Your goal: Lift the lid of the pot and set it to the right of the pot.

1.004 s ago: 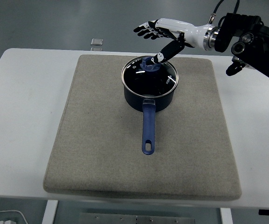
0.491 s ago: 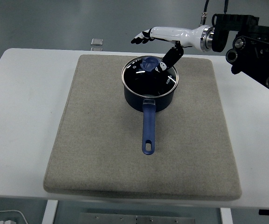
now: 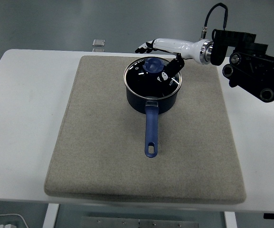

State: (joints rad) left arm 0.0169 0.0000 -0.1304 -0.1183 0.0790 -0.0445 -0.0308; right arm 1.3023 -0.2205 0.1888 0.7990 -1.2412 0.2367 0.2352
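Note:
A dark blue pot (image 3: 152,97) with a long blue handle (image 3: 150,133) stands on the grey mat (image 3: 103,142), handle pointing at me. Its glass lid (image 3: 152,77) with a blue knob (image 3: 153,64) sits on the pot. My right hand (image 3: 161,56) reaches in from the right, palm down over the lid's far right part. The fingers (image 3: 143,47) stretch out flat behind the knob and the thumb (image 3: 173,66) hangs down to the knob's right. Nothing is grasped. The left arm does not show.
The mat covers most of the white table (image 3: 23,95). A small clear plastic item (image 3: 98,43) lies at the table's far edge. My right arm's black housing (image 3: 253,71) hovers over the table's right side, with bare mat to the right of the pot.
My right hand has dropped lower and flattened over the lid, and the thumb slid off the knob to its right. The forearm sank and shifted slightly left. Pot and lid have not moved.

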